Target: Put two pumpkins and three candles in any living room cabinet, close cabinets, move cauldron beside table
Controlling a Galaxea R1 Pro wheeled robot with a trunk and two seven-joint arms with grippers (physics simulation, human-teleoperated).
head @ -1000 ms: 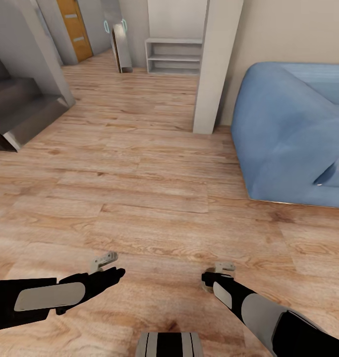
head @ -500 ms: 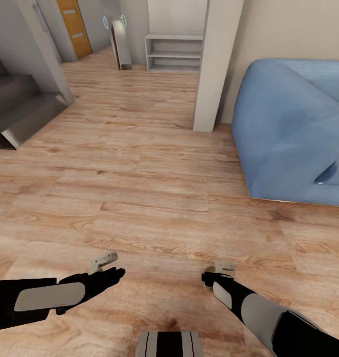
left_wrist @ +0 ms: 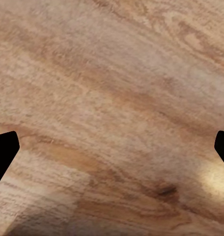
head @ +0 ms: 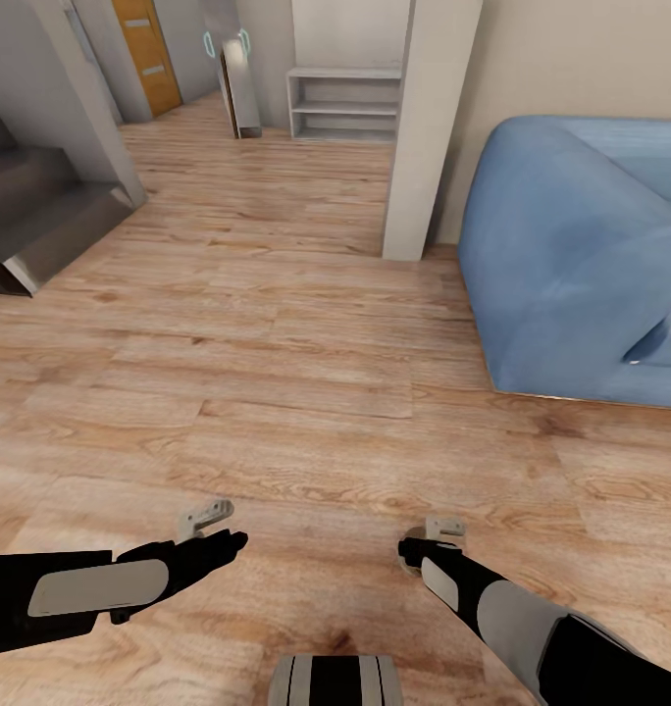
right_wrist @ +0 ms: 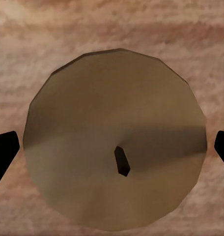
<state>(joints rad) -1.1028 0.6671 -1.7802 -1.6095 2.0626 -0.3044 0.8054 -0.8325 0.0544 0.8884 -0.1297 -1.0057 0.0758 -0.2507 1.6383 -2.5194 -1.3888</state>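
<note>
Right pincer [right_wrist: 112, 150] grips a candle [right_wrist: 114, 137], fingertips cut off at the edges; left pincer [left_wrist: 112, 150] gapes above floor [left_wrist: 112, 73].

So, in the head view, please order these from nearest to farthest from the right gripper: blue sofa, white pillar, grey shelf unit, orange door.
From the right gripper:
1. Blue sofa, ahead to the right.
2. White pillar, ahead, beside the sofa's far end.
3. Grey shelf unit, against the far wall behind the pillar.
4. Orange door, far back on the left.
</note>
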